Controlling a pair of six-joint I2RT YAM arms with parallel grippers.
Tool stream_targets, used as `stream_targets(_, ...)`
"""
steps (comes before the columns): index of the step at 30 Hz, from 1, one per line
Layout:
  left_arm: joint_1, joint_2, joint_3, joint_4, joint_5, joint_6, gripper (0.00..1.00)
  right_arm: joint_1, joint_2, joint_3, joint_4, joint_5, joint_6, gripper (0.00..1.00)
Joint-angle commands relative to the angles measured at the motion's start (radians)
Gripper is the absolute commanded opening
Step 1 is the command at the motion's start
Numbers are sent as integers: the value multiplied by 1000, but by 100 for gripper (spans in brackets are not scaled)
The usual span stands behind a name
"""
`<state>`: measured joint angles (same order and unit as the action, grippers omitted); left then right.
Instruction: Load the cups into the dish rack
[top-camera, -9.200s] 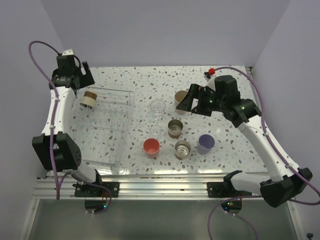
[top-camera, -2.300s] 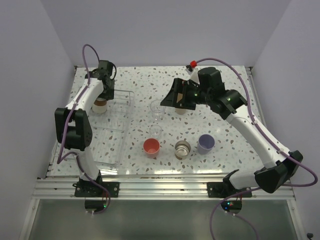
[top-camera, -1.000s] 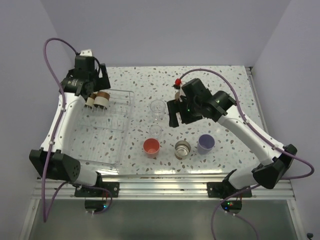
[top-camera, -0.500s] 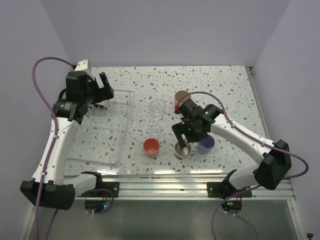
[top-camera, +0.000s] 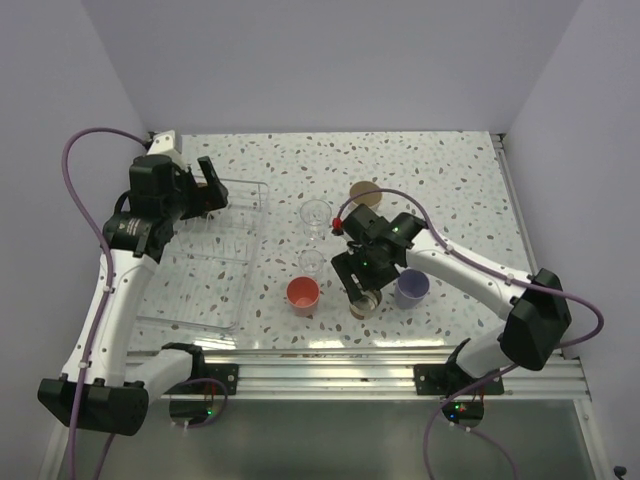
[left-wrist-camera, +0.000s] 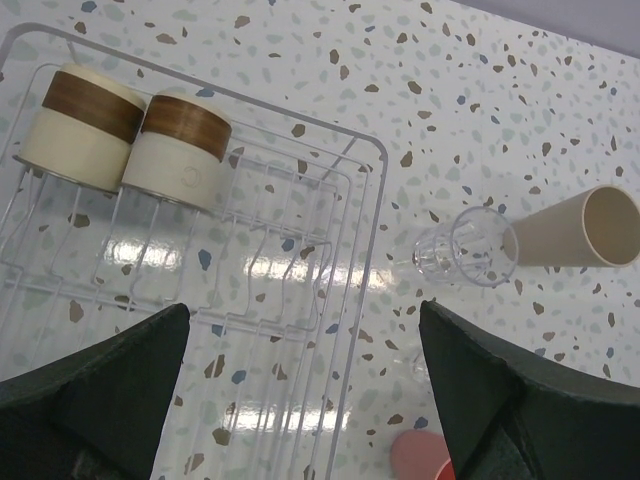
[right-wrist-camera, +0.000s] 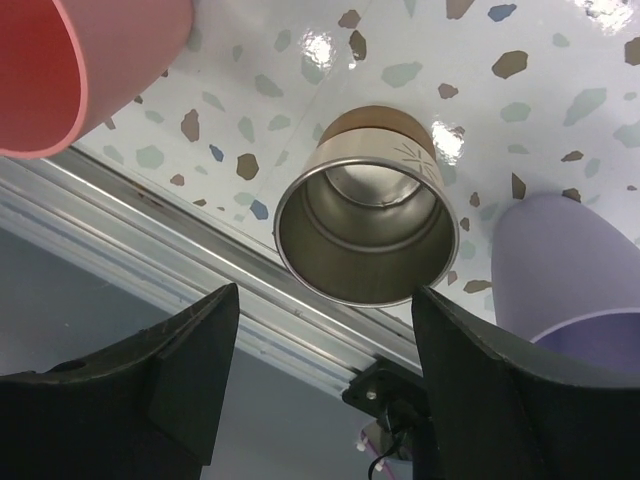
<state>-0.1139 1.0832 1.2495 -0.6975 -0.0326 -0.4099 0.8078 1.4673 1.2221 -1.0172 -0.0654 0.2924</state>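
The right tool (right-wrist-camera: 325, 296) hangs over a cream banded cup (right-wrist-camera: 366, 222). The cup stands upright near the front edge of the worktop (top-camera: 450, 170), between the coral-red cup (top-camera: 303, 293) and the lavender cup (top-camera: 411, 287). The tool's jaws are apart, both fingers still above the cup.

The left tool (left-wrist-camera: 305, 330) is spread wide and holds nothing. It hovers above the far end of the dish rack (top-camera: 205, 272), which lies on the left side of the worktop. Two more banded cups (left-wrist-camera: 130, 135) sit side by side in the rack's far left corner, touching, and they appear to be base up.

To the right of the rack, out on the worktop, stand a clear cup (top-camera: 316, 217), a smaller clear cup (top-camera: 311, 262) nearer the front, and the tall beige cup (top-camera: 365, 193) farther back.
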Motion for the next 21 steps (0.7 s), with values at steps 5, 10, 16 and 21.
stream_targets(5,-1,-35,-13,27,16,-6,100,33,36,-24,58,-1,-12,67)
stream_targets(10,-1,-60,-33,30,23,-1,100,77,74,-61,103,25,2,60)
stream_targets(16,-1,-101,-59,26,17,11,100,125,119,-78,126,101,13,52)
stream_targets(21,-1,-109,-61,9,2,25,100,139,145,-85,141,168,30,36)
